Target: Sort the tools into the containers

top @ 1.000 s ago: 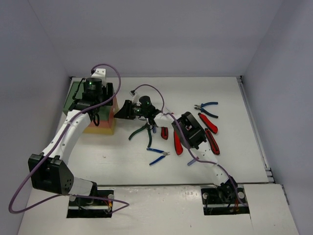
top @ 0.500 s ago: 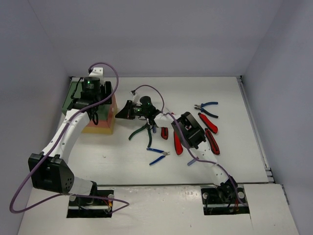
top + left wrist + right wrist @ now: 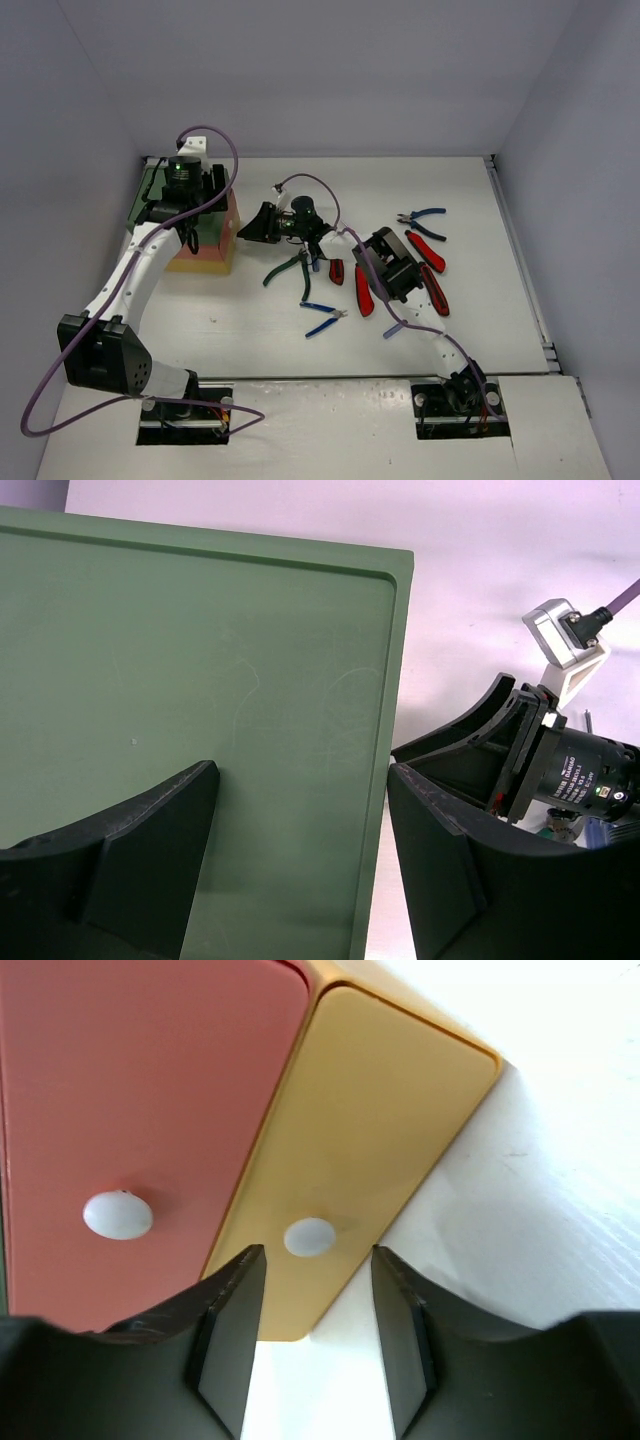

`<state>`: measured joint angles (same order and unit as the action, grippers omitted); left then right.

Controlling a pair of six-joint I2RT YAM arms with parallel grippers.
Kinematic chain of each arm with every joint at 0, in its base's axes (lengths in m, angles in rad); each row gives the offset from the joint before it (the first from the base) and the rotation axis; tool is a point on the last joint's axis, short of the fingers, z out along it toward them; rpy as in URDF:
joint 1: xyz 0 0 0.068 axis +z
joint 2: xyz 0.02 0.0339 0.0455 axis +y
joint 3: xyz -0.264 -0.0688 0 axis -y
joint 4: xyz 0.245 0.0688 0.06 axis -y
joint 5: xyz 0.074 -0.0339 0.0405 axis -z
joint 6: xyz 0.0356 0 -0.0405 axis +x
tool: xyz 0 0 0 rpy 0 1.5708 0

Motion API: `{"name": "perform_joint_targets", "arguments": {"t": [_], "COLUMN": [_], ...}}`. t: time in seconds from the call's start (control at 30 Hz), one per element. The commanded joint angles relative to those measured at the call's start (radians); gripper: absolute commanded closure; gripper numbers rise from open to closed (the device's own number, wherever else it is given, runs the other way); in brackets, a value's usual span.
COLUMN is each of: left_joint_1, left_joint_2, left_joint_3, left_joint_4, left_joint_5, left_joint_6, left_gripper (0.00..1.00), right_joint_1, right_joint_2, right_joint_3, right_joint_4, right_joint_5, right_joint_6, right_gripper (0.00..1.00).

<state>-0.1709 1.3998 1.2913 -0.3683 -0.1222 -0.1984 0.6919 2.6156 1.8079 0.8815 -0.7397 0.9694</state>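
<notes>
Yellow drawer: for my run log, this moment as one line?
right pincer open, aimed at round white knob of yellow plastic drawer | left pincer open over green cabinet top

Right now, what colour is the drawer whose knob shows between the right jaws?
Yellow drawer; clearest in the right wrist view.

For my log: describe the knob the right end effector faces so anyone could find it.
Find the cabinet at the table's left, then its yellow drawer under the red drawer. The knob is the white one on yellow, framed by the right end effector's fingers; the other knob sits on red.
</notes>
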Motion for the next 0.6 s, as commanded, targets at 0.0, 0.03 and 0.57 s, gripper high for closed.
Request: {"name": "perform_joint_targets", "arguments": {"t": [0.0,0.03,0.57], "left_joint_1": [0.011,0.011,0.011], "left_joint_2": [0.01,0.01,0.018], "left_joint_3": [0.02,0.02,0.021], "left_joint_4": [-0.04,-0.039,-0.042], "left_joint_5": [0.038,0.04,0.066], "left_joint_6": [-0.041,-0.041,-0.055], "left_gripper": [0.36,0.36,0.36], "right_joint_1": [-0.005,-0.004,0.022], "right_joint_2": [-0.057,-0.05,0.018], "right_joint_3": [0.015,0.019,0.05], "right_joint_4": [0.147,0.158,0.218], "right_joint_5": [-0.036,-0.038,-0.034], "right_joint_6": [0.037,0.048,0.155], "right_gripper": [0.53,0.52,0.49]}}
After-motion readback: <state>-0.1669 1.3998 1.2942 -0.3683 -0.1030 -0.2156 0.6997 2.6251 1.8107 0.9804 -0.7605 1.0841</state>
